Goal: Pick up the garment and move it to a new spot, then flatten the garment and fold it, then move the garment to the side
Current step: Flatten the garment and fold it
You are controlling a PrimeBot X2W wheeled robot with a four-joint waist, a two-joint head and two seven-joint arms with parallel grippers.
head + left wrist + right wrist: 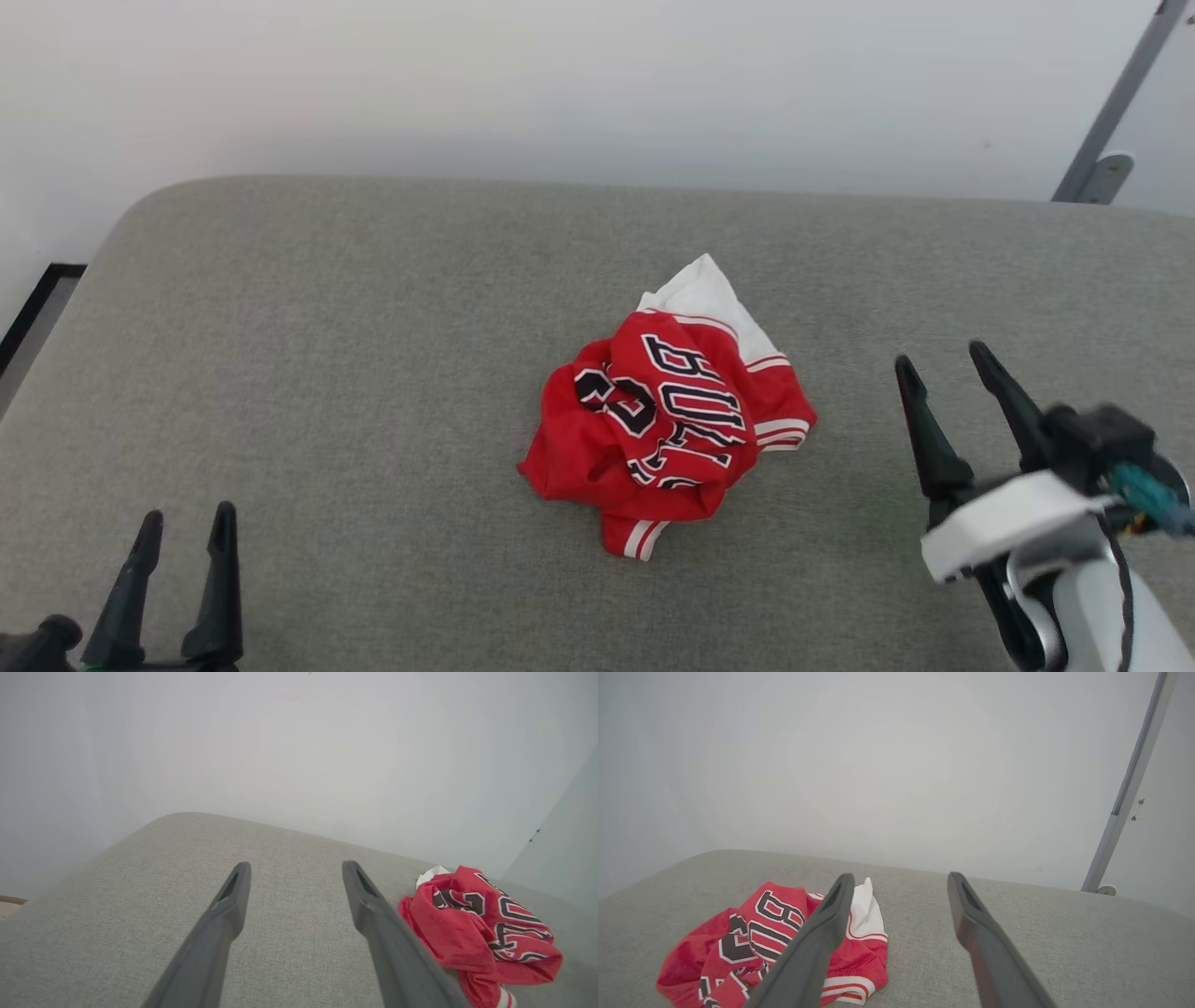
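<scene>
Both jaws gape empty at lower left and lower right; the garment (667,411) lies crumpled mid-frame on grey upholstery (327,327).

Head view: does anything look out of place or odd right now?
Only the red jersey shirt with white-striped cuffs: it lies crumpled in a heap on the grey fabric surface, its black lettering folded over itself. Nothing looks spilled or damaged.

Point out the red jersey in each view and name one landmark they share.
Head view: the garment lies crumpled near the centre, slightly right.
Left wrist view: lower right, beside the left gripper.
Right wrist view: lower left, partly behind the right gripper.
Shared landmark: the grey cushioned surface under it.
</scene>
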